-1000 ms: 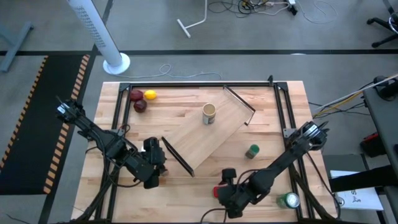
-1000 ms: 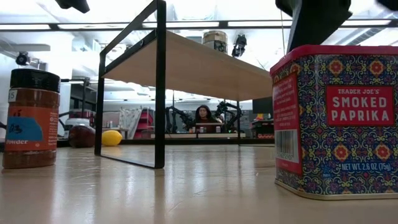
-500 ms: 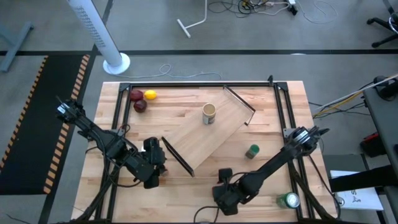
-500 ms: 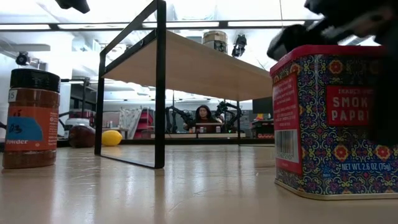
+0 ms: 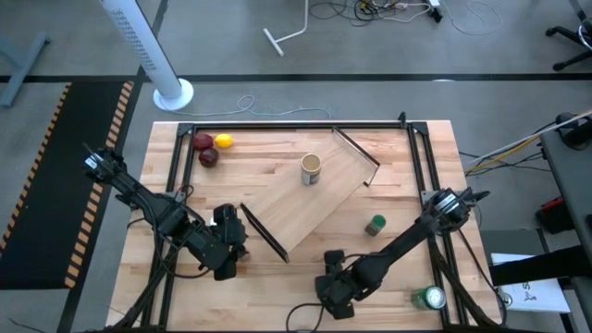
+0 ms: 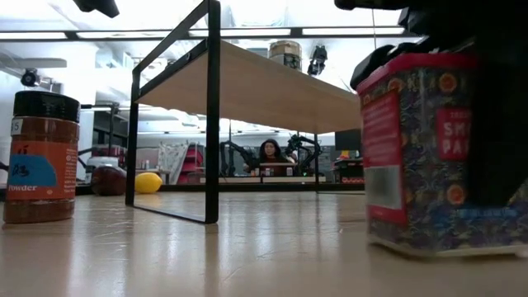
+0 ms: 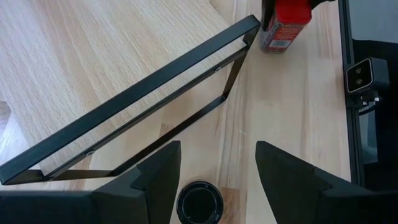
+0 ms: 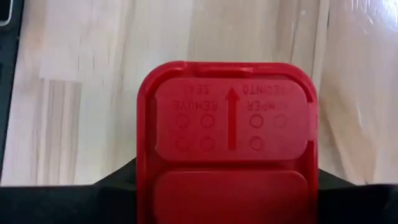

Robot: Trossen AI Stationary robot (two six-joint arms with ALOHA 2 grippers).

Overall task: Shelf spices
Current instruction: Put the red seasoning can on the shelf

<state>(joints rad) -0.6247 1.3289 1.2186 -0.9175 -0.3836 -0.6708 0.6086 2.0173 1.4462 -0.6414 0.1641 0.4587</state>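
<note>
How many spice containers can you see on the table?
4. A tan jar on the shelf; a green-lidded jar beside the shelf; a black-lidded jar by the left gripper; a red tin between the right gripper jaws. Others may be hidden.

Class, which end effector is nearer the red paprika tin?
The right. The right end effector is down over the red paprika tin, fingers at its sides. The left end effector is farther off, past the shelf's black rail.

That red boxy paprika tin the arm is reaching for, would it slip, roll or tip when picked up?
The red boxy patterned paprika tin has flat sides, so rolling seems unlikely. Its printed metal looks smooth, so perhaps slippery. It stands taller than wide, so an off-centre squeeze from the right tool might tip it.
</note>
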